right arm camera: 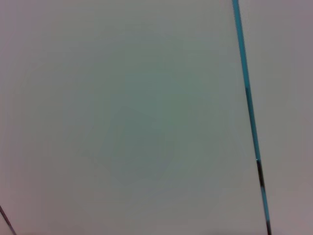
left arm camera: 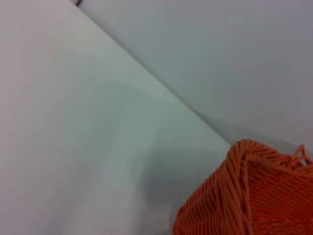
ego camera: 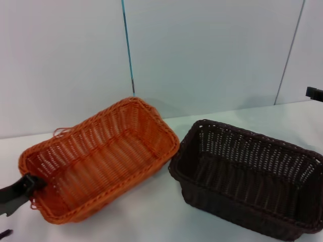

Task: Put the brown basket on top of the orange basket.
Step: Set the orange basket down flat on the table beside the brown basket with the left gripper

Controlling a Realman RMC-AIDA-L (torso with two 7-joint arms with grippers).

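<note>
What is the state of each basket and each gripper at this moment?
orange basket: upright on the table, empty, nothing stacked on it.
brown basket: upright on the table beside the orange one, empty, not lifted.
left gripper: at the orange basket's near corner rim.
right gripper: far right, away from both baskets.

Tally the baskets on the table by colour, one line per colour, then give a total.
Bright orange rectangular woven basket: 1
Dark brown rectangular woven basket: 1
Total: 2 baskets, standing side by side on the white table, neither stacked on the other.
</note>
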